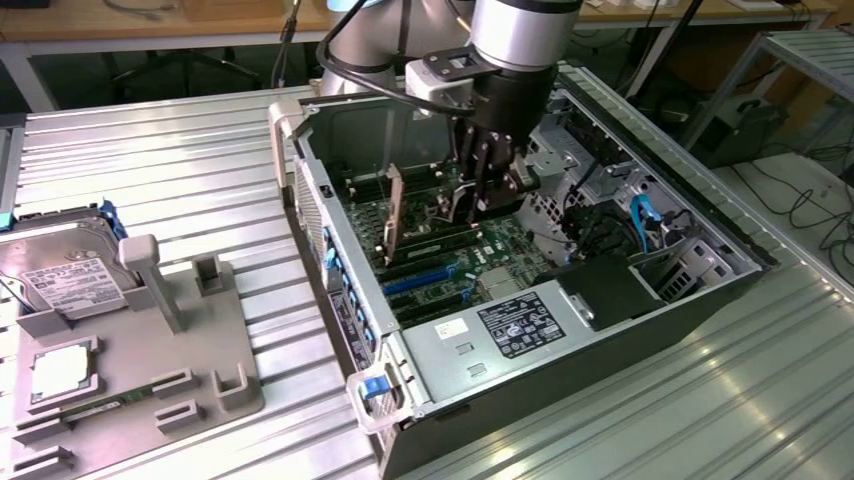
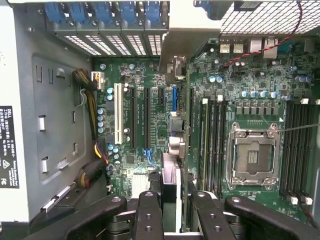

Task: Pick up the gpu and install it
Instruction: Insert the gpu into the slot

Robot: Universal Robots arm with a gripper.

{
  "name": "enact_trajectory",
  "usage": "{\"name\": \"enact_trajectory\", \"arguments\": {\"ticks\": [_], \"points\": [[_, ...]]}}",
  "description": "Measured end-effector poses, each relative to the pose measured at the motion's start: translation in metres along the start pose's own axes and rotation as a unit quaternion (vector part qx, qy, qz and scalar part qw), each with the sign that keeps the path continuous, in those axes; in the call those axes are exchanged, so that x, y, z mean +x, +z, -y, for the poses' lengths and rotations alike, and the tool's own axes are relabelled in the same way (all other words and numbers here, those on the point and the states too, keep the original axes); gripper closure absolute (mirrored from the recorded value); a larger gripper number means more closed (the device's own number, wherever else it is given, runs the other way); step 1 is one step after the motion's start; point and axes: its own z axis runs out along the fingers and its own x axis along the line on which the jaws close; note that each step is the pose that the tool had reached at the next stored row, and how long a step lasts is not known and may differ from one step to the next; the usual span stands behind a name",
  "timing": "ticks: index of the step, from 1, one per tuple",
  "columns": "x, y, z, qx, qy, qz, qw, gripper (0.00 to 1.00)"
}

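The gpu (image 1: 395,225) stands on edge inside the open computer case (image 1: 300,150), over the expansion slots of the motherboard (image 1: 501,245). My gripper (image 1: 470,205) reaches down into the case and is shut on the card's upper edge. In the wrist view the gpu (image 2: 171,170) shows edge-on as a thin strip running between the two black fingers (image 2: 149,207), which press on either side of it, with my gripper (image 2: 174,202) centred on it. Its lower edge lines up with a slot beside the blue slot (image 2: 174,97). Whether it is seated I cannot tell.
A grey fixture (image 1: 147,380) on the exterior view's left carries a silver hard drive (image 1: 67,275). Inside the case are an empty CPU socket (image 2: 252,157), memory slots (image 2: 212,140), cable bundles (image 2: 92,107), blue rear latches (image 2: 100,12) and a labelled metal cover (image 1: 521,325).
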Motion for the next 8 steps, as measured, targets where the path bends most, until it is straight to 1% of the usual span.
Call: {"name": "enact_trajectory", "arguments": {"ticks": [4,8], "points": [[-0.0001,0.0026,-0.0004,0.0001,0.000,0.0002,1.0000,0.72],[-0.0004,0.0084,-0.0034,0.0001,0.000,0.0002,1.0000,0.72]]}}
